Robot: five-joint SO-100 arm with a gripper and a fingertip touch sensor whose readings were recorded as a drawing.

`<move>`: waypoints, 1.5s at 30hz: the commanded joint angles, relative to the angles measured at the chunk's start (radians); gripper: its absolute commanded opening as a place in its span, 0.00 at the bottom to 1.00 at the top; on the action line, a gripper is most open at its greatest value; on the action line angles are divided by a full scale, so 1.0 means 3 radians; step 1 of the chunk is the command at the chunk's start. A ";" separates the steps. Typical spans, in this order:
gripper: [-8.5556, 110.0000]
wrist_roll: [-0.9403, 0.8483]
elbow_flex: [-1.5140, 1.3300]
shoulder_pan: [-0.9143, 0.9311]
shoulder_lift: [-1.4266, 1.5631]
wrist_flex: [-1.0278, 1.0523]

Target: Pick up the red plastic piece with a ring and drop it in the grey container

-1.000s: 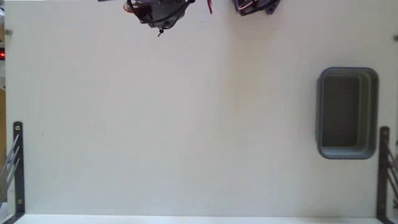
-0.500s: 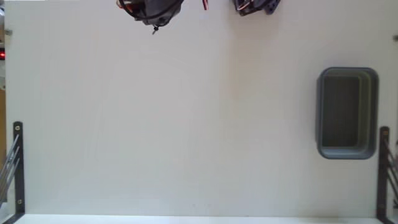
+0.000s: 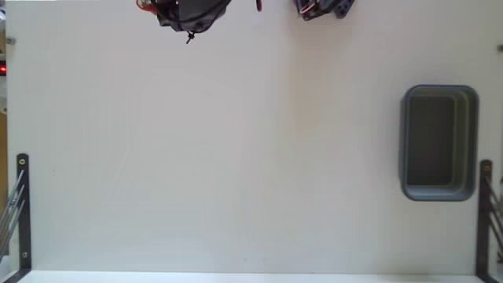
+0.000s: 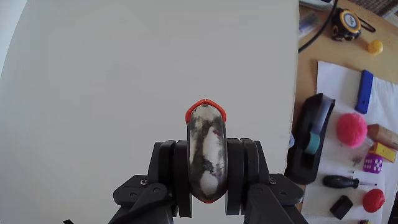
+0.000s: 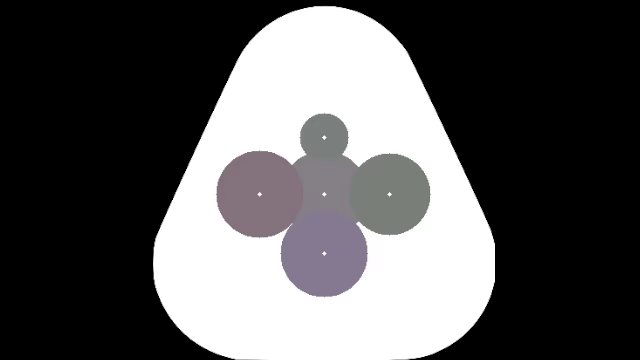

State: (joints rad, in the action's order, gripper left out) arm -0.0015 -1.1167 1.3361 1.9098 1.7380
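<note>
In the wrist view my gripper point(image 4: 206, 171) is shut on the red plastic piece with a ring point(image 4: 206, 149). Its pale marbled ring stands edge-on between the black jaws, and a red tip sticks out above them. White tabletop lies beneath it. In the fixed view only part of the arm point(image 3: 187, 14) shows, at the top edge left of centre; the held piece is hidden there. The grey container point(image 3: 405, 141) sits at the right side of the table, far from the arm, and its dark inside holds nothing that I can see.
Black brackets stand at the left point(image 3: 22, 208) and right point(image 3: 485, 216) table edges. Past the white board's right edge in the wrist view lie a tape dispenser point(image 4: 308, 146), a pink ball point(image 4: 352, 127), a blue block point(image 4: 365, 90) and a tape measure point(image 4: 348, 22).
The arm at the top edge of the fixed view has shifted a little to the left. The grey container has not moved.
</note>
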 commanded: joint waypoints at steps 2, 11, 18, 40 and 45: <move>0.25 0.0005 0.0131 -0.0183 0.0022 -0.0032; 0.25 0.0005 0.0107 -0.0817 -0.0073 -0.0131; 0.25 0.0005 0.0083 -0.1475 -0.0173 -0.0234; 0.25 0.0005 -0.0010 -0.3927 -0.0542 -0.0617; 0.25 0.0005 -0.0030 -0.4466 -0.0624 -0.0702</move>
State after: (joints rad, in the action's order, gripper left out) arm -0.0015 -1.1275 0.0706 1.7012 1.5631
